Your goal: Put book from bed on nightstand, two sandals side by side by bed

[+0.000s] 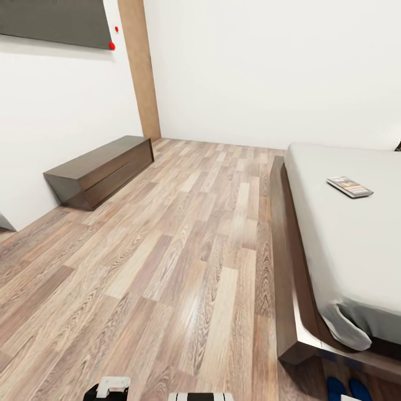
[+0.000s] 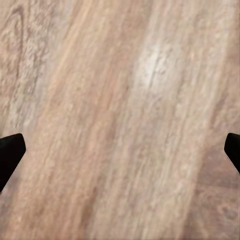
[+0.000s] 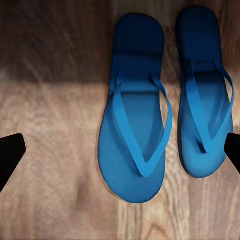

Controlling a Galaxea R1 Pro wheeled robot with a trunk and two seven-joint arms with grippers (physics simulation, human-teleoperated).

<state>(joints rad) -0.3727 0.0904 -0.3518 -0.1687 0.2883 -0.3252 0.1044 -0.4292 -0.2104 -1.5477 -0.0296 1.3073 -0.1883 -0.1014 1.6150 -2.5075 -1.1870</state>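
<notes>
currently: book [image 1: 349,186] flat on bed [image 1: 356,234] mattress, well in from bed's near corner, long axis slanting across mattress; right arm's side nearer. sandals [image 3: 165,100] side by side, just apart, on floor [image 1: 184,250] at bed's foot corner, straps up, under right gripper [image 3: 120,150], jaws apart, empty. left gripper [image 2: 120,150] likewise apart over bare floor. containers: wall cabinet [image 1: 100,171] shut, well apart from bed, contents unseen.

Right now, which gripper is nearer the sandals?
Right. The right gripper hangs open over the sandals, which lie side by side on the floor by the bed. The left gripper is open over bare wood floor.
</notes>
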